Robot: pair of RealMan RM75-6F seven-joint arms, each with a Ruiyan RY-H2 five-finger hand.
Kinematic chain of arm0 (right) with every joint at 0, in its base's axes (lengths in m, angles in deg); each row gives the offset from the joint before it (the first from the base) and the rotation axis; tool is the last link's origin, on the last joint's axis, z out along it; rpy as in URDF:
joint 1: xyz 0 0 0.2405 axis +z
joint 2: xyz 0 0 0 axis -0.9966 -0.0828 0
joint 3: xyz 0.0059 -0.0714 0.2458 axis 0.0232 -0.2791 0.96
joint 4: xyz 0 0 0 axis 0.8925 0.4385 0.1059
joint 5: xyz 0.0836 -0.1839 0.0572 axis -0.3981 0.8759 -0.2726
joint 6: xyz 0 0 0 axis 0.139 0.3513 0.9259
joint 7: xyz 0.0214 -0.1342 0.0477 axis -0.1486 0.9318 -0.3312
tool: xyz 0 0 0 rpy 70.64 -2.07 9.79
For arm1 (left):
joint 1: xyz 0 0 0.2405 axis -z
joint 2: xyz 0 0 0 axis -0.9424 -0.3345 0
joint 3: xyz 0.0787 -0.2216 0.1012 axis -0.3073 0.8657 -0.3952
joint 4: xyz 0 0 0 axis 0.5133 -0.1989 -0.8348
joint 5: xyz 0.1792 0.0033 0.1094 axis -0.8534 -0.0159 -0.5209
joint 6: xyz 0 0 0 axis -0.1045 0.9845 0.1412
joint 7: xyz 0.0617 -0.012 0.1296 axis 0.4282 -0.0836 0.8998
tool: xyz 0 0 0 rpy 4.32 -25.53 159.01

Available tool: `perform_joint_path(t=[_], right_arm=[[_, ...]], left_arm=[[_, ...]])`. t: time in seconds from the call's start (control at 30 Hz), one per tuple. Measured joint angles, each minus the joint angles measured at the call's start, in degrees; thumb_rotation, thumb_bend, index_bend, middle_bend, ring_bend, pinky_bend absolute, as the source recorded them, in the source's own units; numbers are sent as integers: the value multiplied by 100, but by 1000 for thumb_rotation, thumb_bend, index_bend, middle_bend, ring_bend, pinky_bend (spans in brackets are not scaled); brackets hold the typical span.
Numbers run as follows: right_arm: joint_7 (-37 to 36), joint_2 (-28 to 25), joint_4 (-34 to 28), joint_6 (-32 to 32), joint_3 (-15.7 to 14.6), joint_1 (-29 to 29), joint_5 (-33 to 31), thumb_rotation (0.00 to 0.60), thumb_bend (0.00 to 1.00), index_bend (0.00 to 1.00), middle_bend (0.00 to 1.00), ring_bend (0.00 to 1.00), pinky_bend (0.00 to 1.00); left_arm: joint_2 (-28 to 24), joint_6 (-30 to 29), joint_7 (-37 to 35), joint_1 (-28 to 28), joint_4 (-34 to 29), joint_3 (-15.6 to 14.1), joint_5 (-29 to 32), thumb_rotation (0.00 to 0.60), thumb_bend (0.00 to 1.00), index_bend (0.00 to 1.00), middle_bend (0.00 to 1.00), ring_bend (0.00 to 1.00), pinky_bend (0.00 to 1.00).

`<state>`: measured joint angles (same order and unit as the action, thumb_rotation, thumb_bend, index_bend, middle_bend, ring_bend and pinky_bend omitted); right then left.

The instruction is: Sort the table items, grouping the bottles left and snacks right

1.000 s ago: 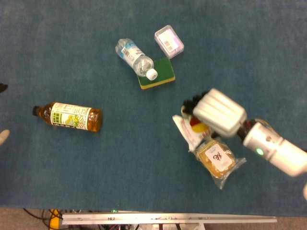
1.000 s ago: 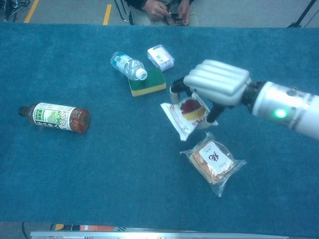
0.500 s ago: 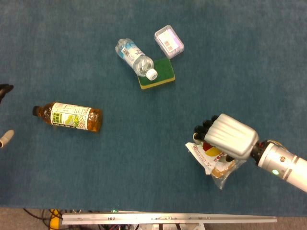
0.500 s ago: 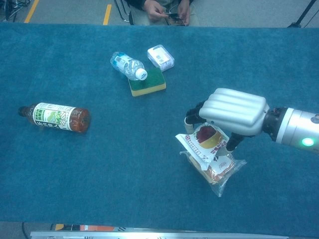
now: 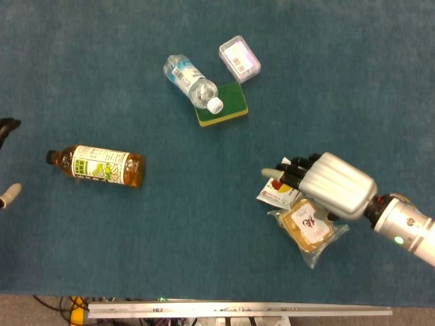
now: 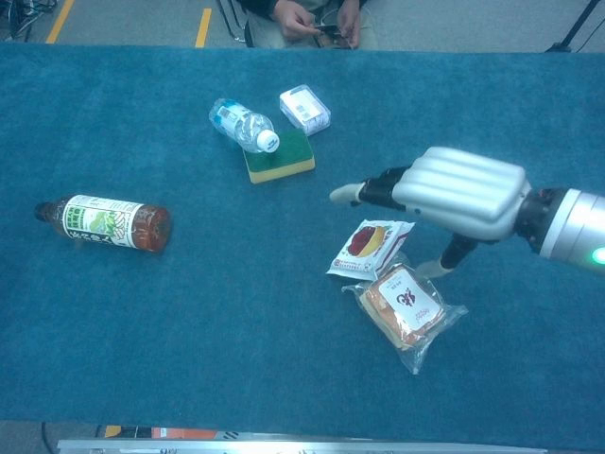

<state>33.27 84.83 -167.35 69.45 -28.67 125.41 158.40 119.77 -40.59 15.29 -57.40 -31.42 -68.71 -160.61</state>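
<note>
The red-and-white snack packet lies flat on the blue cloth, touching the bagged bread. My right hand hovers just above and right of the packet with its fingers stretched out and nothing in it. At the left lies a brown tea bottle. A clear water bottle lies with its cap end on a green-and-yellow sponge. Only fingertips of my left hand show at the left edge of the head view.
A small clear plastic box sits beside the sponge at the back. A person's hands are beyond the far table edge. Bare cloth lies between the tea bottle and the snacks.
My right hand carried the snack packet toward the near right, set it down against the bagged bread and let go; its fingers are now spread. The bottles have not moved.
</note>
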Motion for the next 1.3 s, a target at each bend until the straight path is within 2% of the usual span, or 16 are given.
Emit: perform_joint_path(t=[0.33,0.57,1.03,1.3], right_arm=[[10,94,200,95,293,-106,-276,599,45,37,237,283,489],[85,193,341,228,560,-218,-706,600,46,38,246,283,489],[326,-8,147,695,640,-586,-812,600,46,60,252,283,489],[369,-80,138,691,629,-684,-841,600,46,60,252,283,489]], left_arm=[[-5,-25,-7,-18,6,-9,-2,600,257,63,101,66,207],[14,-86,-40,-40,66,18,22,600,257,63,103,65,207],[91,137,-14,269,44,189,-15,600,257,66,111,65,207],[132,168,46,332,14,213,-13,600,257,66,113,65,207]])
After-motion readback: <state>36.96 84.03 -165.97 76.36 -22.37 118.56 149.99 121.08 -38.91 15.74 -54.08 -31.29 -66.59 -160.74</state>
